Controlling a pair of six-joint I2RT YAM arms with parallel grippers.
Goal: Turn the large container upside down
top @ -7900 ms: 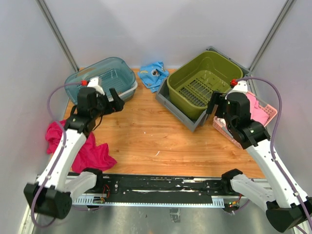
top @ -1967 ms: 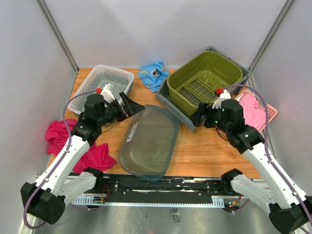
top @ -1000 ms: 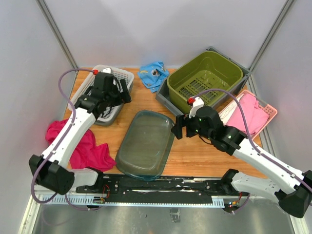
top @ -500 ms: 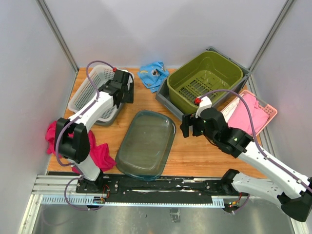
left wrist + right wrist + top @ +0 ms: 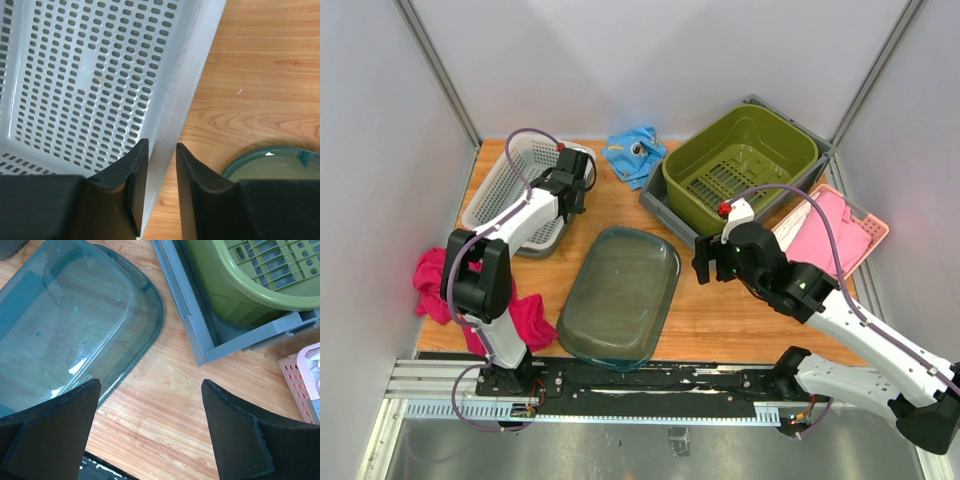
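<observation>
The large container [image 5: 620, 295] is a clear teal tub lying flat on the wooden table, near the front edge; it also shows in the right wrist view [image 5: 75, 325] and in a corner of the left wrist view [image 5: 280, 165]. I cannot tell which side of it faces up. My left gripper [image 5: 572, 188] sits at the right wall of a white perforated basket [image 5: 515, 190]. Its jaws [image 5: 161, 145] are closed on that basket's wall [image 5: 175, 125]. My right gripper [image 5: 705, 262] hovers just right of the tub, open [image 5: 151, 382], with only bare wood between its fingers.
An olive slatted basket [image 5: 740, 160] sits in a grey tray [image 5: 665, 205] at the back right. A blue cloth [image 5: 633, 150] lies at the back. A pink basket with pink cloth [image 5: 835, 235] is at the right edge, a magenta cloth [image 5: 510, 310] at the front left.
My left gripper moved to the white basket's right wall and closed from wide open onto it. My right arm moved left, toward the tub. The tub stayed put.
</observation>
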